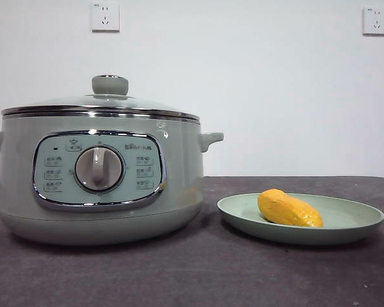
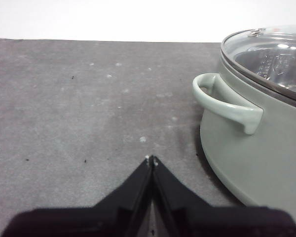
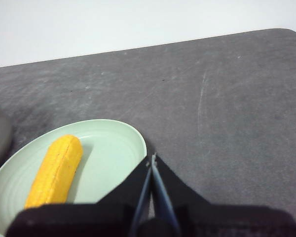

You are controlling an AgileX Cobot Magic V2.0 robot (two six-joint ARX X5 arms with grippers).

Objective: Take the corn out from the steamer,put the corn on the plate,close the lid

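Observation:
The steamer [image 1: 96, 185] stands at the left of the table with the glass lid [image 1: 109, 99] resting on it, closed. The corn [image 1: 288, 209] lies on the pale green plate [image 1: 345, 220] to the steamer's right. In the left wrist view my left gripper [image 2: 151, 159] is shut and empty over bare table beside the steamer [image 2: 261, 158] and its side handle; the lid [image 2: 266, 54] shows on top. In the right wrist view my right gripper [image 3: 152, 158] is shut and empty at the plate's [image 3: 113, 148] edge, next to the corn [image 3: 56, 170]. Neither arm shows in the front view.
The dark grey table [image 1: 198, 275] stretches in front of the steamer and plate. A white wall with two sockets [image 1: 105, 16] is behind.

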